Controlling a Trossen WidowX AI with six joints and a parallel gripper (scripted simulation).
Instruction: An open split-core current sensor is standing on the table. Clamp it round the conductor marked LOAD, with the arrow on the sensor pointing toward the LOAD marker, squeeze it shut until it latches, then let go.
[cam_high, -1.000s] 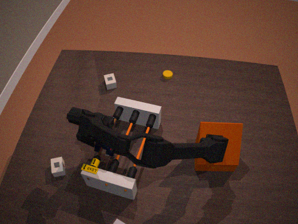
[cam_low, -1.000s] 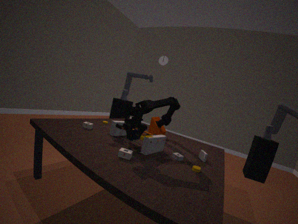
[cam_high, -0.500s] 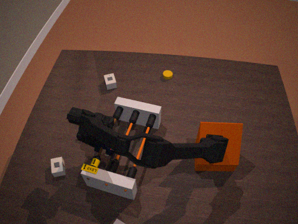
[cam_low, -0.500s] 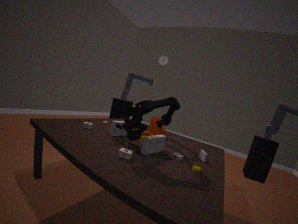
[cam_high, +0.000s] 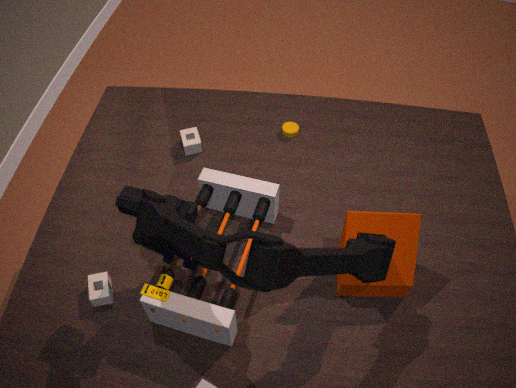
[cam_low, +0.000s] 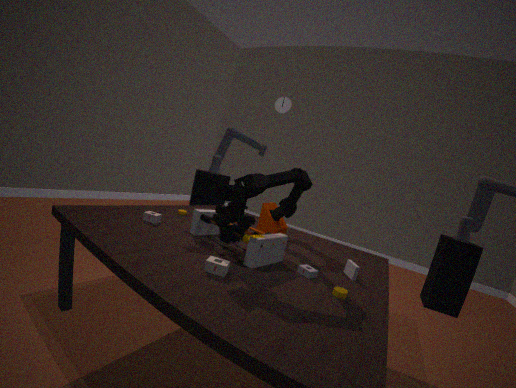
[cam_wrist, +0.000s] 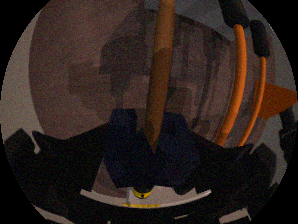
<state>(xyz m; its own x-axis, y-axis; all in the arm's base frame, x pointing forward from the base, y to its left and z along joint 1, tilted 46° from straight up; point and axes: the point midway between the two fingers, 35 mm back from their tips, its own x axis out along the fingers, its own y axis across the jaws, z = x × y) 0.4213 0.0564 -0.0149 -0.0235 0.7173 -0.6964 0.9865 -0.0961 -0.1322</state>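
The dark blue current sensor (cam_wrist: 122, 150) (cam_high: 189, 261) sits around the orange LOAD conductor (cam_wrist: 160, 65), which runs down between its two halves in the wrist view. My gripper (cam_wrist: 147, 128) is shut on the sensor, with a black finger on each side, still wide apart. The yellow LOAD marker (cam_high: 156, 292) (cam_wrist: 142, 205) is on the terminal block just beyond the sensor, beside a yellow sleeve (cam_high: 165, 281) (cam_wrist: 142, 195) with an arrow. The arm hides most of the sensor in the top view. The sensor's arrow and latch cannot be made out.
Two more orange conductors (cam_high: 245, 252) (cam_high: 223, 225) run alongside, between the white terminal blocks (cam_high: 187, 320) (cam_high: 240, 182). An orange block (cam_high: 382, 235) (cam_low: 269, 220) stands to the right under the arm. Small white blocks (cam_high: 191, 142) (cam_high: 101, 291) and a yellow disc (cam_high: 290, 129) lie around.
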